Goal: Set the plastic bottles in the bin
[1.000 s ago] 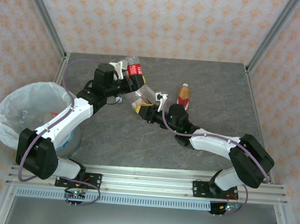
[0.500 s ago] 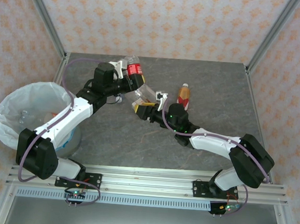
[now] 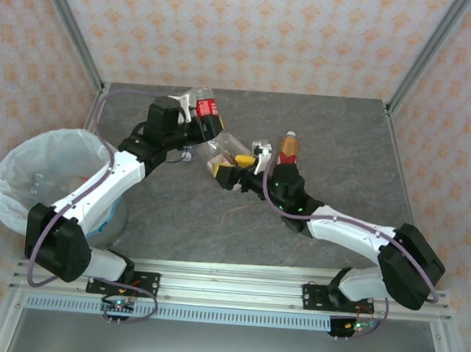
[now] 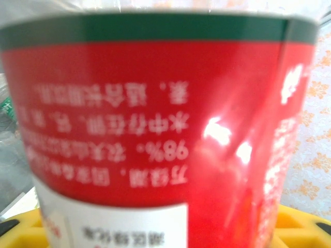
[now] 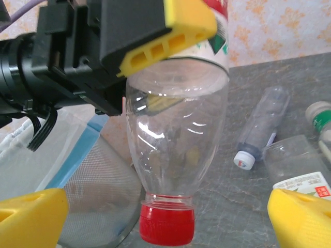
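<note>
The left gripper point(image 3: 205, 118) is clamped on the red-labelled bottle point(image 3: 209, 109), held above the back left part of the grey table point(image 3: 337, 127). In the left wrist view the red label point(image 4: 155, 119) sits right in front of the lens. The right wrist view shows a yellow finger pad point(image 5: 170, 31) of that gripper pressed against the label, and the bottle hanging neck down with its red cap point(image 5: 166, 223) lowest. The right gripper point(image 3: 232, 164) is spread wide at the bottle's clear lower part. Its yellow fingertips point(image 5: 31, 217) stand well apart on either side of the cap and do not touch it. The bin point(image 3: 116, 216), lined with a white bag point(image 3: 58, 150), stands at the table's left edge, apart from the held bottle. An orange bottle point(image 3: 289, 148) stands just beside the right wrist, and a clear bottle point(image 5: 261, 129) lies on the table beyond.
</note>
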Tool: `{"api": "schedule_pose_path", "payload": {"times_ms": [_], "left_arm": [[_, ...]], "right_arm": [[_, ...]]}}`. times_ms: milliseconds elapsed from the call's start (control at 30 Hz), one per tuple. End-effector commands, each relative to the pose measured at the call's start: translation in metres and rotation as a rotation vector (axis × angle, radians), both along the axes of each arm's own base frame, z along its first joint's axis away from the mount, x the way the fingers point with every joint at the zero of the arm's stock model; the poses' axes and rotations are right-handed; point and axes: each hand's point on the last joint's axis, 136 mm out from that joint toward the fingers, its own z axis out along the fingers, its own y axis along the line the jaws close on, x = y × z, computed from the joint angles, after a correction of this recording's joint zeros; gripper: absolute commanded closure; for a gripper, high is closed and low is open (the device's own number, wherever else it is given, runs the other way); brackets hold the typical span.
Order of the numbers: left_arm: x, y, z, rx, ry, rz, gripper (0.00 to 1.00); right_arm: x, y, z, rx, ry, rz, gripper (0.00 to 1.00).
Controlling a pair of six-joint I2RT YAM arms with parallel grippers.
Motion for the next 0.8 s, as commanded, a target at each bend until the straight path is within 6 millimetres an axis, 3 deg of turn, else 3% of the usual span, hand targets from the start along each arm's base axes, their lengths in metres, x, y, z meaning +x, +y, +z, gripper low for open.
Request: {"api": "schedule_pose_path", "payload": {"times_ms": [0, 200, 533, 767], "left_arm": [[-0.003, 0.006, 0.024, 0.033, -0.060, 0.028, 0.44], [-0.005, 0.024, 0.026, 0.089, -0.062, 0.108, 0.44], [-0.016, 0.058, 0.032, 0.161, -0.072, 0.254, 0.44], [-0.034, 0.095, 0.044, 0.271, -0.073, 0.387, 0.45]], "right_arm": [[0.005, -0.015, -0.006, -0.048, -0.028, -0.079, 0.01], [0.029, -0.045, -0.024, -0.096, 0.024, -0.302, 0.01], [0.037, -0.048, -0.039, -0.119, 0.093, -0.354, 0.01], [0.033, -0.030, -0.034, -0.104, 0.080, -0.264, 0.01]]}}
